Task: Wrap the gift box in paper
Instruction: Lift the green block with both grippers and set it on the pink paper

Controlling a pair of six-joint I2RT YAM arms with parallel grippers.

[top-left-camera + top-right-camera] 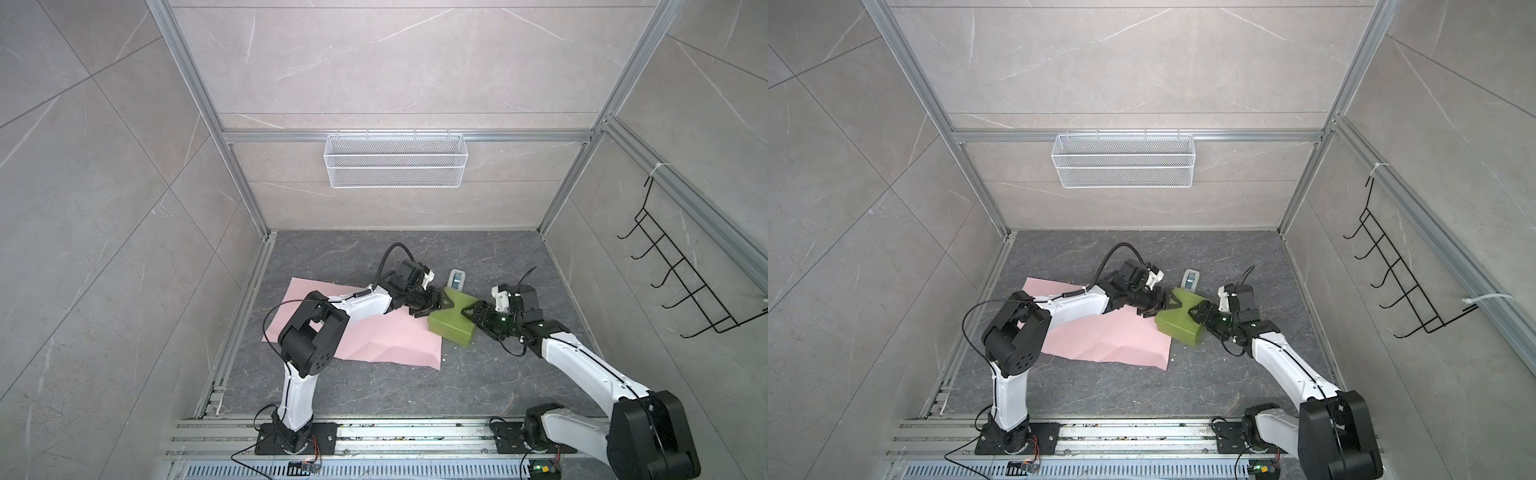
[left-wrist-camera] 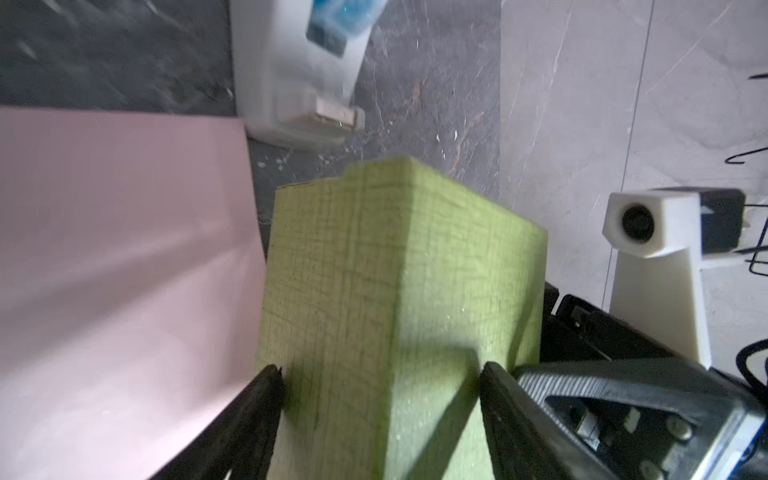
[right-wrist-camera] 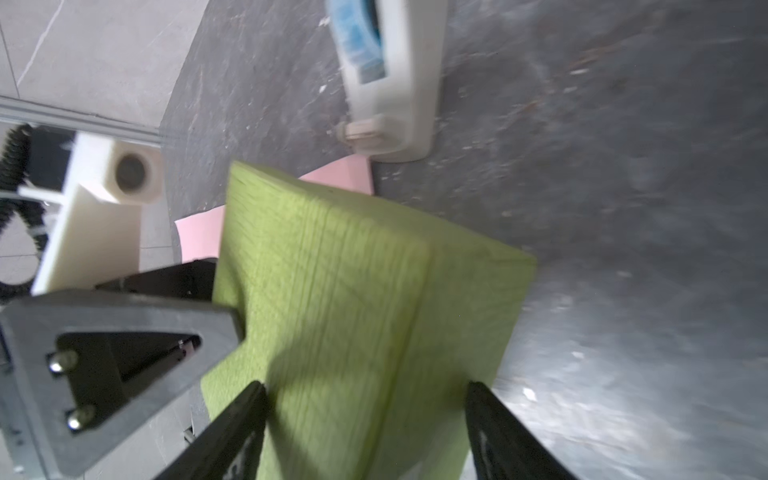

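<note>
The olive-green gift box [image 1: 451, 324] [image 1: 1177, 324] sits tilted at the right edge of the pink paper [image 1: 374, 336] [image 1: 1100, 336], which lies flat on the dark floor. My left gripper [image 1: 448, 306] [image 1: 1173, 306] comes from the left and my right gripper [image 1: 471, 314] [image 1: 1196, 314] from the right. Both meet over the box's far part. In the left wrist view the gripper [image 2: 382, 374] has its fingers pressed on two adjoining faces of the box [image 2: 374, 270]. In the right wrist view the gripper [image 3: 365, 390] clasps the box [image 3: 332, 291] the same way.
A grey-white tape dispenser [image 1: 456, 280] [image 1: 1191, 280] [image 2: 299, 83] [image 3: 395, 83] stands just behind the box. A white wire basket [image 1: 395, 160] hangs on the back wall. A black hook rack [image 1: 681, 282] hangs on the right wall. Aluminium rails edge the floor.
</note>
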